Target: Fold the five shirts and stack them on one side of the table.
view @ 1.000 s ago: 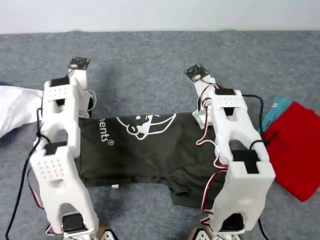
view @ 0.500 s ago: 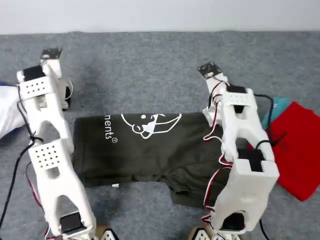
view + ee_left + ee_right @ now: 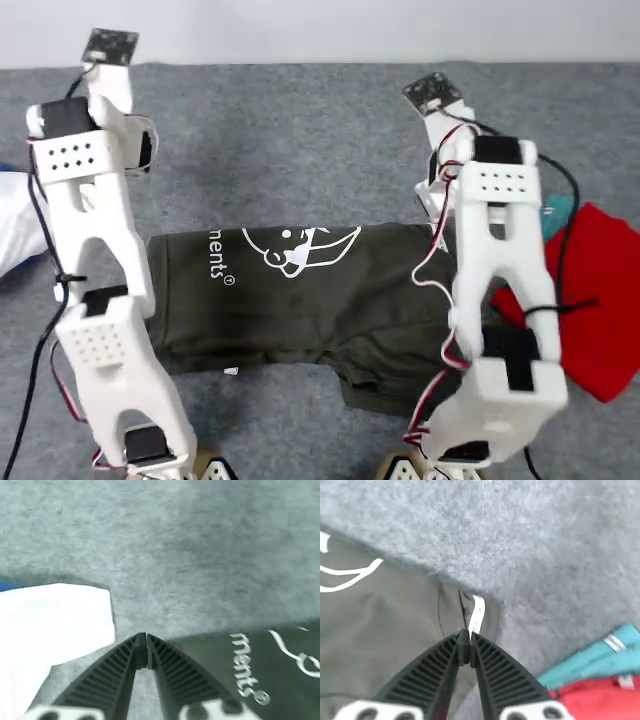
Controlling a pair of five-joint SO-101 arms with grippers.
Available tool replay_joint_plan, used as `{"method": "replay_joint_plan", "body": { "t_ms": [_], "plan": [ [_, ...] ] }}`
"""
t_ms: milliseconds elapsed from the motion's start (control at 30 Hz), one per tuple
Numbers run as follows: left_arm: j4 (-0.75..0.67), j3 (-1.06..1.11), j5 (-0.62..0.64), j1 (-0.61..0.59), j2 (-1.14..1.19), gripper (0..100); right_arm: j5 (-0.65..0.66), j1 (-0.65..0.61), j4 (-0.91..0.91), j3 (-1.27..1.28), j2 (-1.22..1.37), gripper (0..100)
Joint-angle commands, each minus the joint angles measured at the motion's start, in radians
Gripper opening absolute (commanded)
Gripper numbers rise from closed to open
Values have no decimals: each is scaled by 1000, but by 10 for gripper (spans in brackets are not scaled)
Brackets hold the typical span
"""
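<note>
- The dark olive cotton T-shirt with a white print (image 3: 300, 300) lies flat on the grey felt table cover (image 3: 300, 120). It is print up and stretched between the two arms. Its near edge bunches into a loose lobe beside the right arm's base.
- The left gripper (image 3: 141, 639) hangs above the felt, just beside the shirt's far corner by the lettering. Its jaws are pressed together with nothing between them.
- The right gripper (image 3: 464, 641) hangs over the opposite far corner, close to the white neck label (image 3: 477, 613). Its jaws are also closed and, as far as we can tell, empty.
- A white cloth (image 3: 14, 225) lies off the left end. A red folded cloth (image 3: 595, 290) and a teal cloth (image 3: 556, 212) lie near the right end.
- We judge the dark shirt light and limp. It will sag from any single pinch, and it will drag on the felt rather than slide.
- We would take hold at matching corners of one edge with both arms, catching every layer there. We would lift the cloth clear of the felt before carrying the edge across.
- Catching only the top layer could pull the fold open, and the bunched lobe looks likely to fold in crooked unless smoothed first.
</note>
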Motion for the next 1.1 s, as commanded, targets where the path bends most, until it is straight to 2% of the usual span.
{"method": "replay_joint_plan", "body": {
  "t_ms": [0,267,400,533,667,833,1067],
  "plan": [
    [29,127,-9,61,-192,7,-12,-5,96,-55,-160,10],
    [26,433,-9,279,-443,7,-40,36,303,-55,-335,11],
    [26,549,-9,414,-509,7,-87,110,392,-55,-443,11],
    [26,628,-9,557,-548,7,-89,225,466,-48,-544,11],
    [26,682,-9,713,-559,7,-80,401,464,6,-661,12],
    [20,710,-12,893,-540,9,43,578,464,160,-782,12],
    [12,725,-23,1074,-451,139,135,776,463,339,-918,12]
  ]
}}
